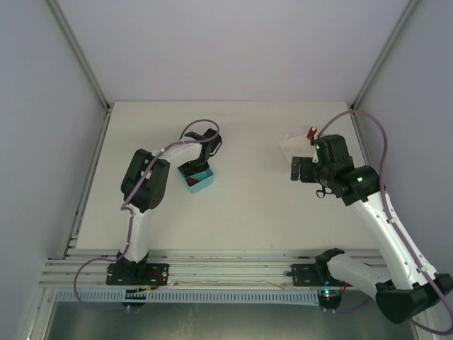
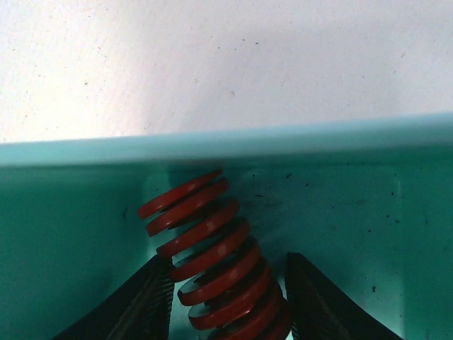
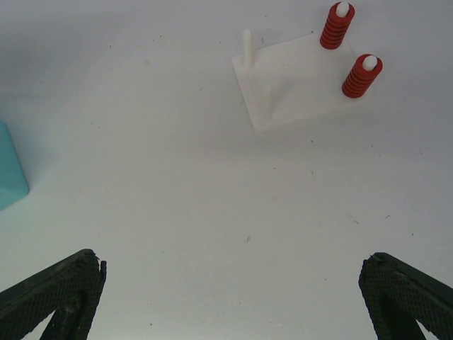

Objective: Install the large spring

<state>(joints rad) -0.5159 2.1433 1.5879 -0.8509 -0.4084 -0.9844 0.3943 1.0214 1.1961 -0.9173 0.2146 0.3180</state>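
Note:
The large spring (image 2: 212,255) is red with thick coils. It lies tilted inside the teal bin (image 2: 354,212), its top leaning toward the bin's far wall. My left gripper (image 2: 228,297) reaches into the bin with one dark finger on each side of the spring. The jaws are partly open, and thin slivers of teal show beside the coils. From above, the bin (image 1: 205,183) sits left of centre under the left gripper (image 1: 198,167). The white peg plate (image 3: 297,78) has one bare peg (image 3: 247,47). My right gripper (image 3: 233,290) hovers wide open above the bare table.
Two red springs (image 3: 337,25) (image 3: 362,76) stand on pegs along the plate's right side. A corner of the teal bin (image 3: 10,170) shows at the left of the right wrist view. The plate (image 1: 294,147) lies just beyond the right gripper (image 1: 304,170).

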